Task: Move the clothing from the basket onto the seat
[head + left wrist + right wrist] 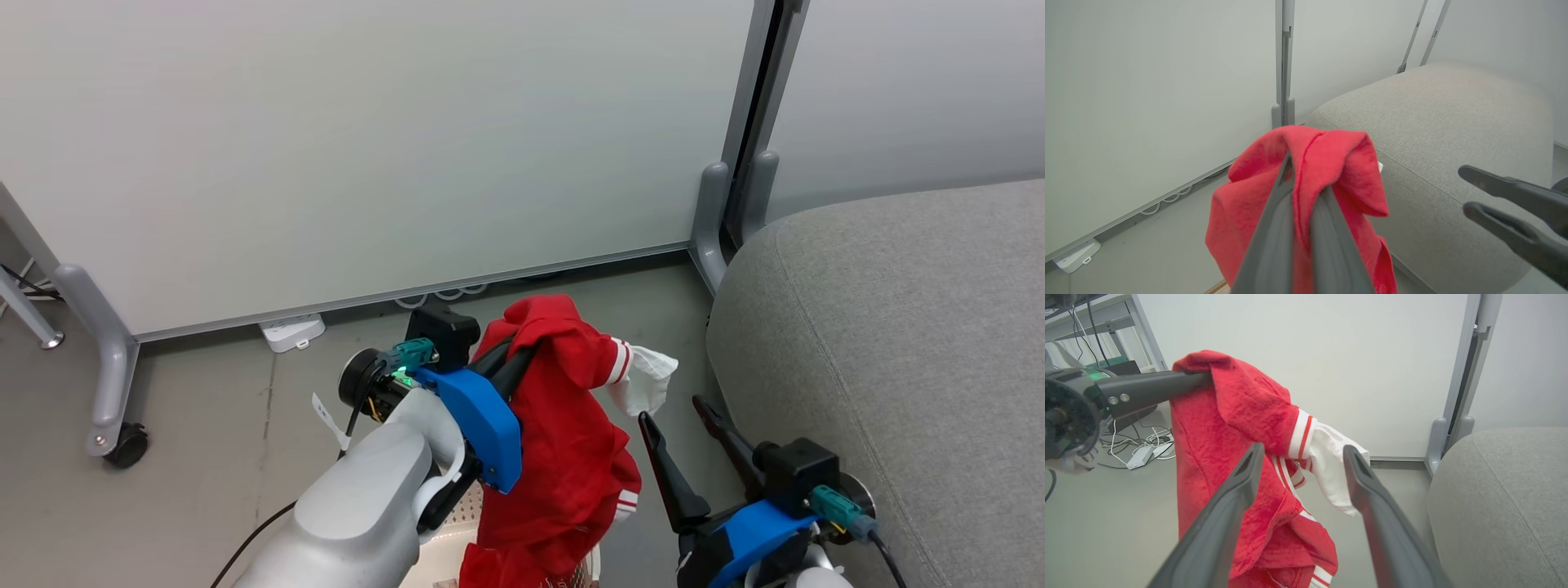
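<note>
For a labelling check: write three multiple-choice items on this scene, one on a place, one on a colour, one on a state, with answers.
1. Where does the red garment hang? A. from the left gripper B. across the sofa seat C. flat on the floor
2. What colour is its sleeve end past the striped cuff? A. blue B. white C. black
3. How is the right gripper? A. shut on cloth B. open, empty C. shut, empty
Answers: 1 A, it pinches the top fold; 2 B, white follows the stripes; 3 B, its jaws stand apart, gripping nothing.
</note>
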Tool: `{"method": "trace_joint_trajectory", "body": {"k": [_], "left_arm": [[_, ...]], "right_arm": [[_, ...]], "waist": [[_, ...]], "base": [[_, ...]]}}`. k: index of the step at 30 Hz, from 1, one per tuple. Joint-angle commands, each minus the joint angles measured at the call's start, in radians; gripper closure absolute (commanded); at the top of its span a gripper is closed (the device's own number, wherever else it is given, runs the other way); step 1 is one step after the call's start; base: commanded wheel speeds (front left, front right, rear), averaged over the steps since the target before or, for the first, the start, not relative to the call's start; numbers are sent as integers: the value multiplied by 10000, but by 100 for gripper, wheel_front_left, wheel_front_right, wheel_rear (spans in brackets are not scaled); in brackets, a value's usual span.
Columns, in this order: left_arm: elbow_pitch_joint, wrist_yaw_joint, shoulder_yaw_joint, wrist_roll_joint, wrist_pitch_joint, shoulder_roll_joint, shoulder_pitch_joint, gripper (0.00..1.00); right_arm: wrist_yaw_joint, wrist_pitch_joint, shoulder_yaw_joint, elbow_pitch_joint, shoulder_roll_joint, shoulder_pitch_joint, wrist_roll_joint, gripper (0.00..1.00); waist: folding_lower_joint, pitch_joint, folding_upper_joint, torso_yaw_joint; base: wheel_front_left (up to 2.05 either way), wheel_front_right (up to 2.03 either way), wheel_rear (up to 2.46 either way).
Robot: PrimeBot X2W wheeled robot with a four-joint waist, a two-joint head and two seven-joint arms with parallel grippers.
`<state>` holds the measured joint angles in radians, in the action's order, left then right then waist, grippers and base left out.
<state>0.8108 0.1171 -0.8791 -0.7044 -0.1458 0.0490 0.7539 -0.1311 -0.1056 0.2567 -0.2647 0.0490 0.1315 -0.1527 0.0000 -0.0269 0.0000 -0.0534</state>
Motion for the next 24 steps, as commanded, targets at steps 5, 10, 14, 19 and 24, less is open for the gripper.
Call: {"method": "trace_joint_trajectory", "body": {"k": [5, 10, 14, 19, 24], "left_arm": [[23, -31, -237, -219, -105, 27, 180, 100], [-48, -66, -528, -422, -160, 27, 266, 100], [-146, -83, -747, -555, -178, 26, 343, 100], [-297, -100, -1085, -776, -167, 26, 431, 100], [-430, -104, -1363, -950, -146, 27, 499, 100]], "right_arm": [[7, 230, 306, -384, 25, 328, 5, 0], [7, 518, 892, -1225, 24, 937, -161, 0], [7, 605, 1428, -1911, 24, 1451, -301, 0], [7, 605, 2106, -2975, 24, 2230, -545, 0], [7, 518, 2620, -3779, 22, 2796, -824, 0]], "waist": [[0, 26, 0, 51], [0, 63, 0, 118], [0, 104, 0, 181], [0, 165, 0, 307], [0, 163, 0, 428]], "base": [[0, 0, 0], [0, 0, 0], [0, 0, 0], [0, 0, 0], [0, 0, 0]]}}
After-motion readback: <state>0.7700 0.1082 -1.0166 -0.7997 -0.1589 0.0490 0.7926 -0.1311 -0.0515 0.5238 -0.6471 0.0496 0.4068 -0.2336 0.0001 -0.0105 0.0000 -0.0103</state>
